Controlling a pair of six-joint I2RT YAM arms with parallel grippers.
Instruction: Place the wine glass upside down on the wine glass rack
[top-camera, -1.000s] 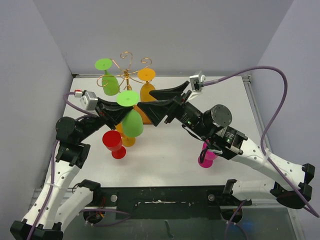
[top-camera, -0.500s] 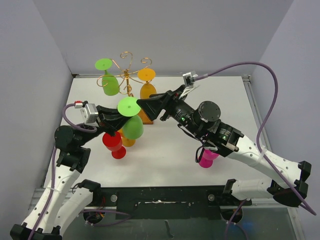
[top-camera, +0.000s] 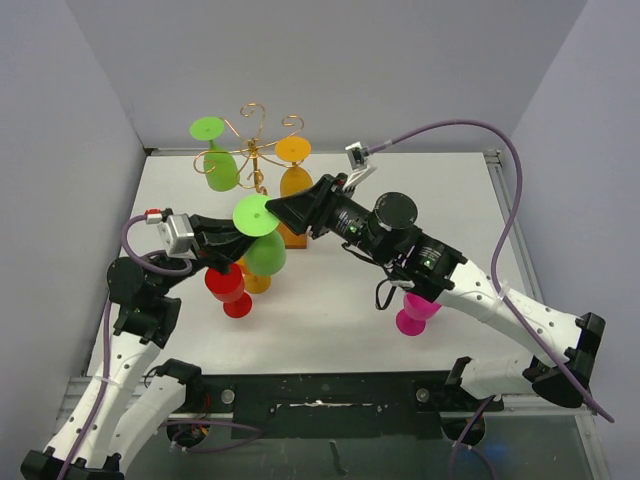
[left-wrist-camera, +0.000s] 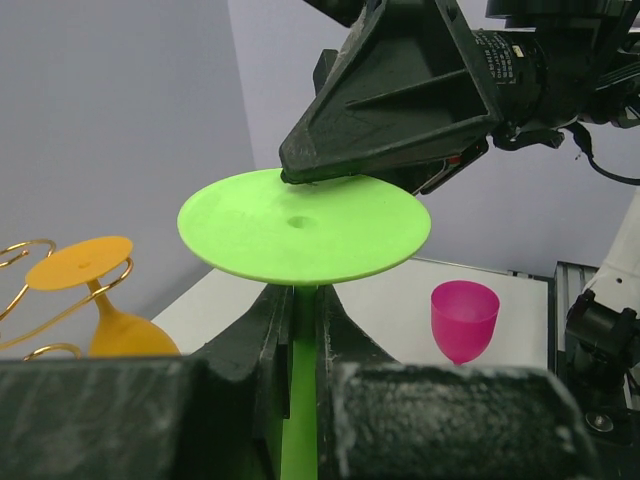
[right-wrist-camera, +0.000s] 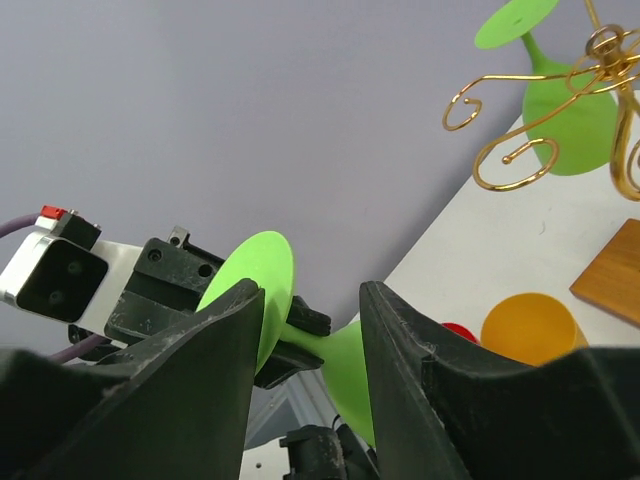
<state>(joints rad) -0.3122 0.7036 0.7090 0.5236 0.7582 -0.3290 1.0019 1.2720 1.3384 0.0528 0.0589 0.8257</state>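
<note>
**Top external.** Fixed, high behind both arm bases, facing forward and down. Distant and wide, taking in the whole table (top-camera: 450, 200) up to the back wall.

**Left wrist.** Close range, sighted along left gripper (left-wrist-camera: 300, 300), level to slightly upward, facing the right side.

**Right wrist.** Close range, sighted between the jaws of right gripper (right-wrist-camera: 312, 290), tilted upward, mostly wall behind.

**Shared.** Wine glass (top-camera: 262, 250) (left-wrist-camera: 300, 225) (right-wrist-camera: 262, 262) in all three. Wine glass rack (top-camera: 258, 125) (right-wrist-camera: 612, 262) in all three. Pink glass (top-camera: 415, 312) (left-wrist-camera: 465, 315) in top and left wrist.
</note>
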